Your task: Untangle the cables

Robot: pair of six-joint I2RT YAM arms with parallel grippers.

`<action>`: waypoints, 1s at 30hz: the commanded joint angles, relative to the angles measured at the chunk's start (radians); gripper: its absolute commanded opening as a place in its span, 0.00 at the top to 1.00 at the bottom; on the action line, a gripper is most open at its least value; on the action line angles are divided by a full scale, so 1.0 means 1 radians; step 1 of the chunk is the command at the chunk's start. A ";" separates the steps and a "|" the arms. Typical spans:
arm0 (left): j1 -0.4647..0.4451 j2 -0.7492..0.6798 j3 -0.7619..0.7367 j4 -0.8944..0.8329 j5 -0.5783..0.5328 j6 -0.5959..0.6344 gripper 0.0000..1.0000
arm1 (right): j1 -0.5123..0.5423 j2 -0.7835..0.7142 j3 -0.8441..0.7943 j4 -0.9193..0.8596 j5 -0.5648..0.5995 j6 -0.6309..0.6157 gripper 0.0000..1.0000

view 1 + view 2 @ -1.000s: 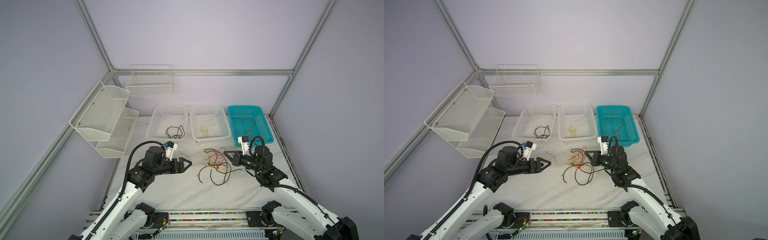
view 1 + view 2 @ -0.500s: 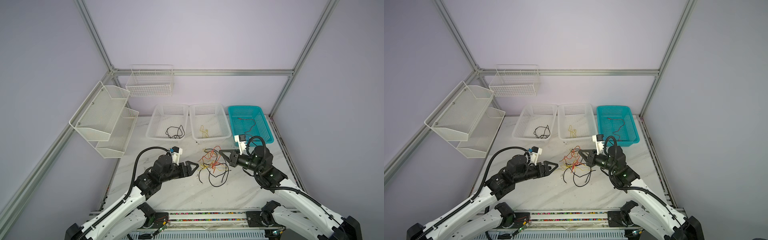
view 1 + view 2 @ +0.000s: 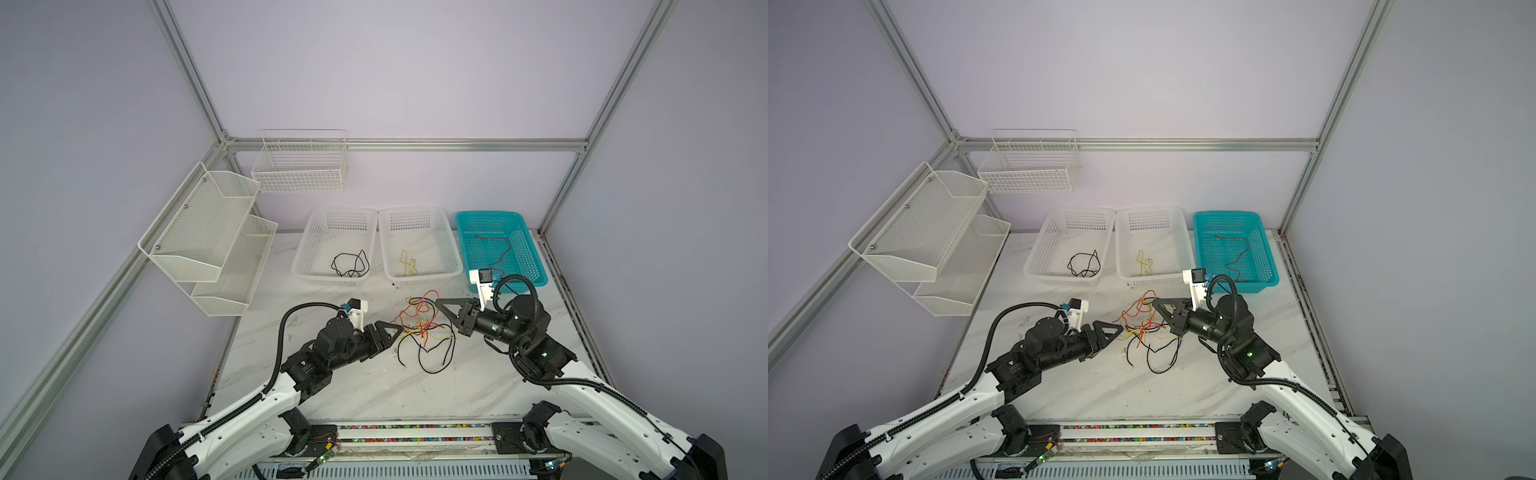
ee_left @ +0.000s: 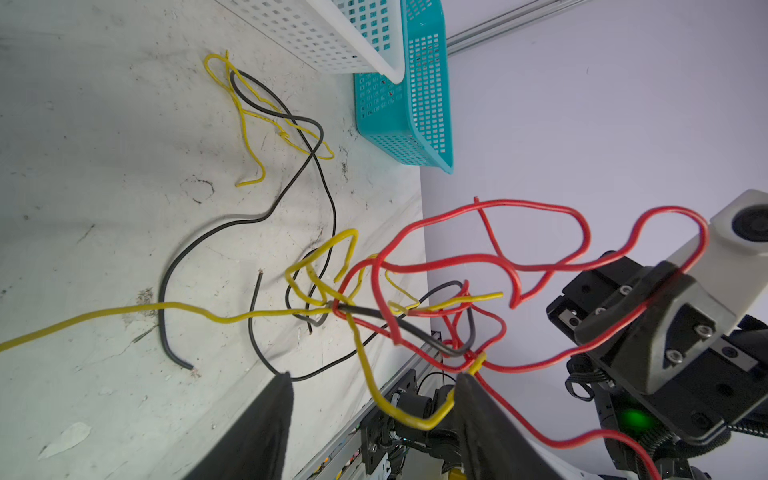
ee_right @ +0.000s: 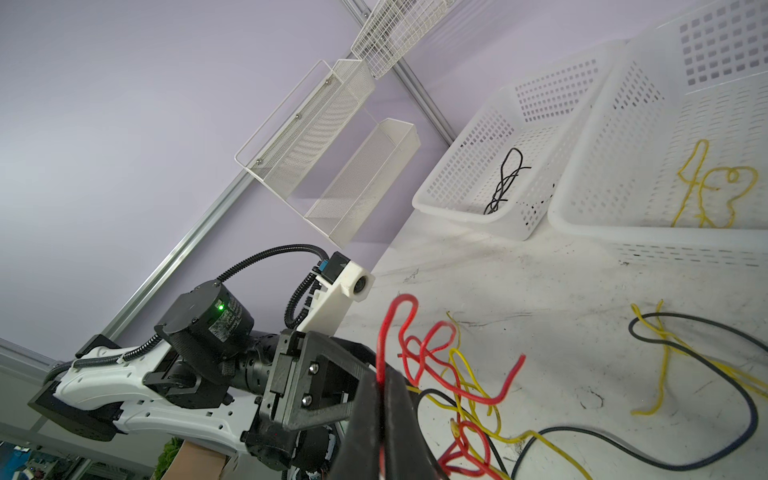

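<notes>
The cables point(image 3: 422, 328) point(image 3: 1144, 326) form a tangle of red, yellow and black wires mid-table between both arms. My right gripper point(image 3: 437, 301) point(image 5: 381, 380) is shut on a red cable point(image 5: 395, 316), holding its loops up off the table. At the tangle's left edge my left gripper point(image 3: 400, 328) point(image 4: 372, 378) is open. A yellow cable point(image 4: 409, 419) loops between its fingers and touches one of them. Black cable ends point(image 4: 174, 353) trail on the marble.
At the back stand a white basket point(image 3: 340, 210) holding a black cable point(image 3: 351, 266), another white basket point(image 3: 411, 210) with a yellow cable point(image 3: 409, 264), and a teal basket point(image 3: 490, 214) with a red cable point(image 3: 498, 249). Mesh shelves point(image 3: 208, 232) hang on the left wall and a wire basket on the back wall.
My left gripper has moved right to the tangle and its jaws have narrowed around a yellow loop. The right gripper stayed shut on the red cable and shifted slightly left.
</notes>
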 commanded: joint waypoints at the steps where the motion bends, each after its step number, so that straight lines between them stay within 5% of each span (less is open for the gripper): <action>1: -0.011 0.002 -0.031 0.117 0.005 -0.039 0.45 | 0.015 -0.026 -0.005 0.079 0.013 0.010 1.00; 15: -0.015 0.030 -0.030 0.127 0.001 -0.027 0.76 | 0.043 -0.043 -0.026 0.112 0.019 0.016 1.00; 21: -0.016 0.038 -0.004 0.099 -0.004 -0.001 0.97 | 0.049 -0.064 -0.040 0.111 0.025 0.016 1.00; 26: -0.010 -0.023 0.015 -0.013 -0.036 0.044 1.00 | 0.049 -0.103 -0.039 0.016 0.153 0.004 1.00; 30: 0.030 -0.152 0.045 -0.239 -0.069 0.104 1.00 | 0.048 -0.094 -0.039 -0.152 0.396 0.040 1.00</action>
